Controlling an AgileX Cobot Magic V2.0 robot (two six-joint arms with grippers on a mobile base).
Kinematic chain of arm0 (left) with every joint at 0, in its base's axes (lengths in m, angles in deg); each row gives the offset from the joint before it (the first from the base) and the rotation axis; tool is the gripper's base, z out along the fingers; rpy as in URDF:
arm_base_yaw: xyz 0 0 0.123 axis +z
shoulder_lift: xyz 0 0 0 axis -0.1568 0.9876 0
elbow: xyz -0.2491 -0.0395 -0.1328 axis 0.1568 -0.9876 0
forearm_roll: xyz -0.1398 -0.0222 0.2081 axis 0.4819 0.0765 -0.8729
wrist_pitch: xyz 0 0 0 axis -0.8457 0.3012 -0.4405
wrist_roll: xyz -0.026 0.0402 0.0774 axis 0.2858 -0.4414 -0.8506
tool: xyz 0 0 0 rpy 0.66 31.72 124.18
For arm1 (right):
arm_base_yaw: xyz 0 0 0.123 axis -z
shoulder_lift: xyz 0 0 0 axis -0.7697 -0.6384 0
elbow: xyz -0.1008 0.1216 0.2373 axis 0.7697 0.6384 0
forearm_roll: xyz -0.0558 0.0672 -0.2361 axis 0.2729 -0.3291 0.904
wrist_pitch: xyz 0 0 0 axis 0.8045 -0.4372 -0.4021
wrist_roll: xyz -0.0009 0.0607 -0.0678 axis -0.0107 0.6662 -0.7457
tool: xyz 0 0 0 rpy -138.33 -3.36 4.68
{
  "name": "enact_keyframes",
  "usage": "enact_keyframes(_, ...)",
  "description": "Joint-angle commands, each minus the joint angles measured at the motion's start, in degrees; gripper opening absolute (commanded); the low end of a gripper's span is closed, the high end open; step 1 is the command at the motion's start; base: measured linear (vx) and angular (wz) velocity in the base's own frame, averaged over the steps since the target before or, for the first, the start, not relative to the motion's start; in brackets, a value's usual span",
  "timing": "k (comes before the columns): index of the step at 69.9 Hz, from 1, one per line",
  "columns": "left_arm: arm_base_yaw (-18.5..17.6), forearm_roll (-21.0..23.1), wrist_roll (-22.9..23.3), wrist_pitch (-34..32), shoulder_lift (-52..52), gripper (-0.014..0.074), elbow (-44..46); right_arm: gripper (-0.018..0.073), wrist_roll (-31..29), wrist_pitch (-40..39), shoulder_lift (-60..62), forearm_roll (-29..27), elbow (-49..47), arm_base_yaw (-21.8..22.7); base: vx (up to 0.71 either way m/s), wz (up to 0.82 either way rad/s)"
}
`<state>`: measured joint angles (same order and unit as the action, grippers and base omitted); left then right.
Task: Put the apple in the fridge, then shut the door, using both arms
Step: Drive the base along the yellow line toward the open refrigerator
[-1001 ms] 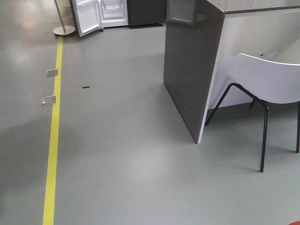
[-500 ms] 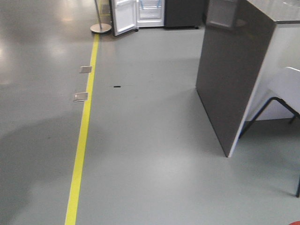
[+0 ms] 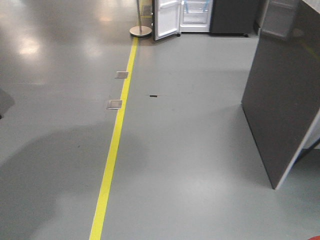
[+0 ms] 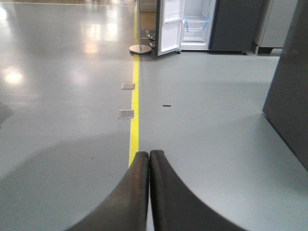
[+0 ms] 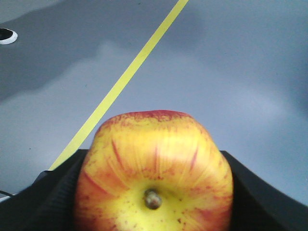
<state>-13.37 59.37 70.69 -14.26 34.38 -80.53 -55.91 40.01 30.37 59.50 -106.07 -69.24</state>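
Observation:
The apple [image 5: 154, 168], yellow with red streaks and its stem facing the camera, fills the lower half of the right wrist view. My right gripper [image 5: 154, 195] is shut on it, with black fingers [image 5: 53, 197] on either side. In the left wrist view my left gripper [image 4: 148, 156] is shut, its two black fingers pressed together with nothing between them. Far across the floor stands the fridge [image 3: 196, 15] with its door [image 3: 166, 17] swung open to the left, white inside; the door [image 4: 169, 26] also shows in the left wrist view. Neither arm shows in the front view.
A yellow floor line [image 3: 112, 155] runs toward the fridge, with two small metal plates [image 3: 121, 75] [image 3: 114, 104] beside it. A silver pole's round base [image 3: 140, 31] stands left of the door. A tall dark grey counter panel [image 3: 285, 100] stands on the right.
The front view has swung left: the fridge, yellow line and counter panel have slid rightward in the frame, and the white chair has left the view.

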Motion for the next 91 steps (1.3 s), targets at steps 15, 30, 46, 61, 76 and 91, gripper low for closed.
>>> enact_keyframes(15, -0.2, 0.0, 0.5, -3.6, -0.3, -0.0006, 1.8, 0.0381, -0.2, -3.6, -0.5, -0.5, -1.5, 0.1, 0.2, 0.22)
enact_keyframes(30, -0.2, 0.0, 0.5, -3.6, -0.3, -0.0006, 1.8, 0.0381, -0.2, -3.6, -0.5, -0.5, -1.5, 0.1, 0.23, 0.14)
enact_keyframes(46, -0.2, 0.0, 0.5, -3.6, -0.3, -0.0006, 1.8, 0.0381, -0.2, -3.6, -0.5, -0.5, -1.5, 0.1, 0.25, 0.04)
enact_keyframes(61, -0.2, 0.0, 0.5, -3.6, -0.3, -0.0006, 1.8, 0.0381, -0.2, -3.6, -0.5, -0.5, -1.5, 0.1, 0.26, -0.06)
enact_keyframes(76, -0.2, 0.0, 0.5, -3.6, -0.3, -0.0006, 1.8, 0.0381, -0.2, -3.6, -0.5, -0.5, -1.5, 0.1, 0.27, -0.12)
enact_keyframes(91, -0.2, 0.0, 0.5, -3.6, -0.3, -0.0006, 1.8, 0.0381, -0.2, -3.6, -0.5, -0.5, -1.5, 0.1, 0.29, -0.14)
